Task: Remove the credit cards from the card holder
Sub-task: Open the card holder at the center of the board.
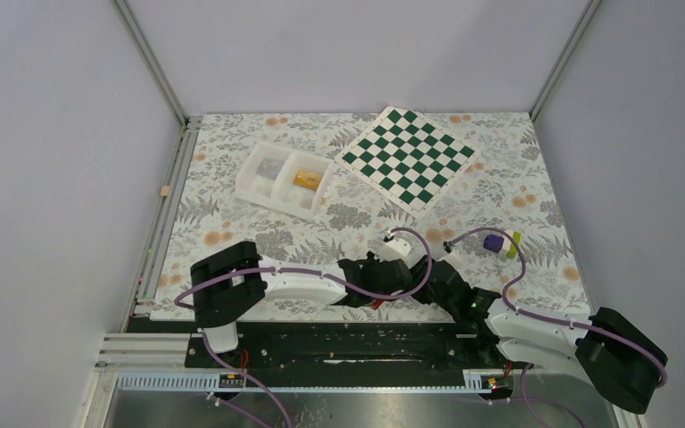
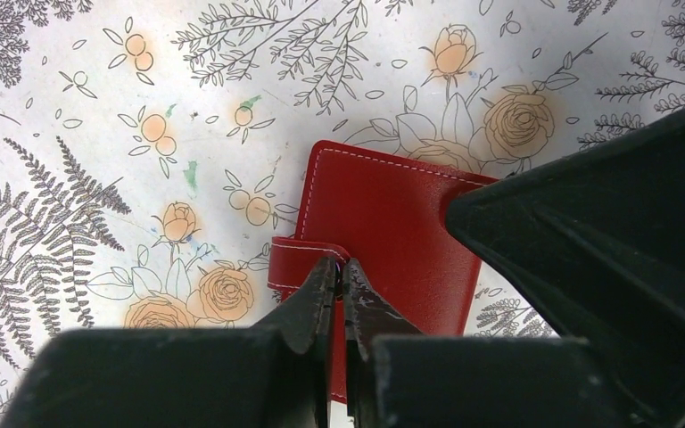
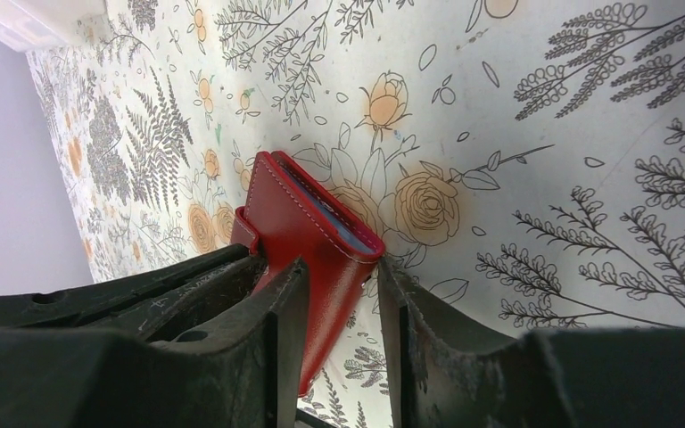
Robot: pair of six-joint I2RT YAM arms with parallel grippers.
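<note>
Obs., standing at the table. The card holder (image 2: 392,227) lies closed on the floral tablecloth (image 1: 232,223) at about 6 o'clock, just ahead of the arm bases, with both wrists crowded over it.

Left gripper (image 2: 339,272): fingers nearly together, tips nipping the inner end of the red tab (image 2: 296,265), which sticks out at the wallet's 9 o'clock edge in the left wrist view. The pinch is narrow because the tab is thin; that is the closure to lift.

Right gripper (image 3: 341,266): jaws only partly open, straddling the body at one edge, one finger over its front face and the other behind. Judged purpose: pin the body so that it cannot follow the tab.

Pale blue lining shows along the open edge in the right wrist view. No credit cards are visible inside.

White tray (image 1: 245,178) at 11 o'clock, well apart. Its right compartment holds an orange-yellow piece (image 1: 306,178), possibly a card already removed; it is too small in the overhead view to be sure. Chessboard (image 1: 406,158) at 12 to 1 o'clock, small purple block (image 1: 494,242) at 3 o'clock; neither is involved.

Judgement: opening stage. Risk: the tab slips from the tips.
</note>
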